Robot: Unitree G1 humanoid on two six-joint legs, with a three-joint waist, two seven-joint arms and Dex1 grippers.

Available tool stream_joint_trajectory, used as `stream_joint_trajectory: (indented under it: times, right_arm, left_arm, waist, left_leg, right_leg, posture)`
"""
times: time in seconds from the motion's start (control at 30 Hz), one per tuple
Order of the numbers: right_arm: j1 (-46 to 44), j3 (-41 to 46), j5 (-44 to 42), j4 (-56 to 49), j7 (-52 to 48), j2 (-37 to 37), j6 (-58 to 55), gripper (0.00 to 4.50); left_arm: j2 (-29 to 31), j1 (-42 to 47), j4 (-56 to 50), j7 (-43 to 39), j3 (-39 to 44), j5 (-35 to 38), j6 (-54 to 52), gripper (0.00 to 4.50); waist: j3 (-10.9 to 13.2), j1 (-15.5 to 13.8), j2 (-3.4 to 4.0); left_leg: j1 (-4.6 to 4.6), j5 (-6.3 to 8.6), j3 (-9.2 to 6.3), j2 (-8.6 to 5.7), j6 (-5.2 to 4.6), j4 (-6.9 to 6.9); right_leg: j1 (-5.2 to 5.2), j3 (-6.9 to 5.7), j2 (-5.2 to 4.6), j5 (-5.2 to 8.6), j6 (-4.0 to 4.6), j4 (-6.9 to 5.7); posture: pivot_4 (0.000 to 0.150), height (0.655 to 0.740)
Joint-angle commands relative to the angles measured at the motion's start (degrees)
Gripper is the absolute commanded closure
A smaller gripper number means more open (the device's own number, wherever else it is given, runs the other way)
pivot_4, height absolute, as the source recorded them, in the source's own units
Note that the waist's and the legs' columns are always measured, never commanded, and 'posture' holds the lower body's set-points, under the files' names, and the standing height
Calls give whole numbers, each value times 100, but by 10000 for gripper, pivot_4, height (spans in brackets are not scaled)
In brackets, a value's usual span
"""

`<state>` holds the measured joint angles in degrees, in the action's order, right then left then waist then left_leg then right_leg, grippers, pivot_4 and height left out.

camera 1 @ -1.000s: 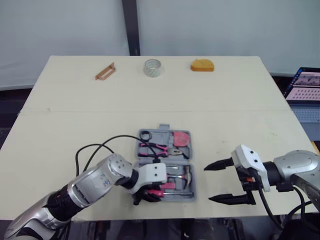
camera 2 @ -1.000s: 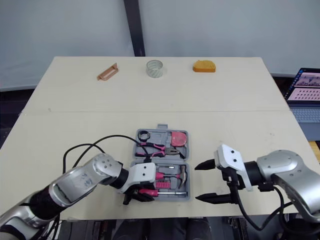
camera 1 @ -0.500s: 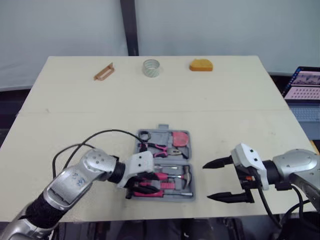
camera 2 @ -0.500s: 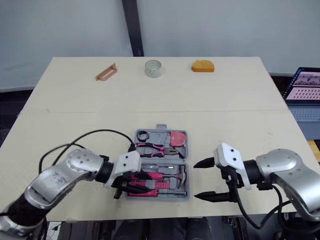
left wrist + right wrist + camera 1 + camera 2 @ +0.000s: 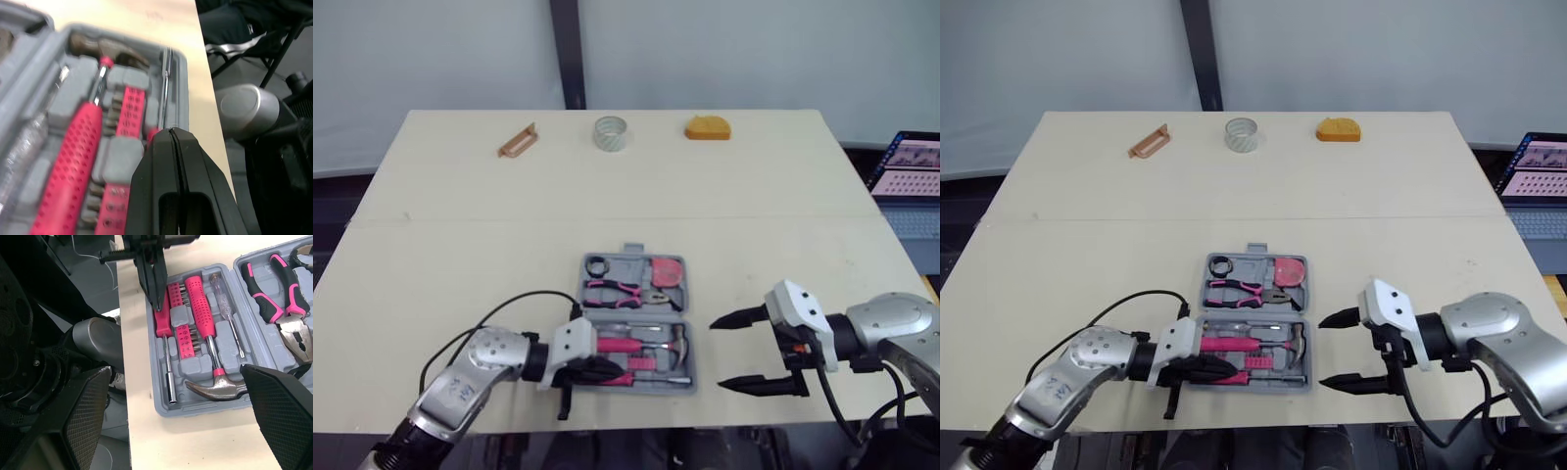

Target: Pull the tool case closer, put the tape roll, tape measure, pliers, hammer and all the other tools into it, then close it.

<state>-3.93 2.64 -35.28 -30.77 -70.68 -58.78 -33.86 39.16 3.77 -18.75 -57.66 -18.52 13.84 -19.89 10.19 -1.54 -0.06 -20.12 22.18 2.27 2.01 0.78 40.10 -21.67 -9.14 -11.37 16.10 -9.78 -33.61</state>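
Head stereo downward; wrist cameras close on shared tool case (image 5: 156, 377)

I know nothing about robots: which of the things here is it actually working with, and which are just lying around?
Part of the job: tool case, pliers and hammer already in it, tape roll, tape measure.
Just lying about: laptop beside the table, the brown piece.
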Motion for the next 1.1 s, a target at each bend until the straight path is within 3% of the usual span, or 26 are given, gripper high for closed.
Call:
stream_joint_trajectory:
  times: [0.03, 1.1]
  right_arm:
    - [-23, 114, -45, -81, 15, -37, 31, 0]
    - [-39, 153, -95, -150, 60, -49, -76, 0]
  left_arm:
    - [20, -43, 3, -43, -28, -109, 186, 44634]
    - [-129, -123, 374, 221, -457, -760, 135, 44634]
  waist:
    - [0, -7, 0]
    - [-7, -4, 6]
  left_leg:
    - [0, 0, 0, 0, 0, 0]
    - [6, 0, -1, 0, 0, 0]
  right_leg:
    - [0, 0, 0, 0, 0, 0]
    - [7, 0, 0, 0, -1, 0]
  posture:
    - [1500, 7400]
    - [1500, 7400]
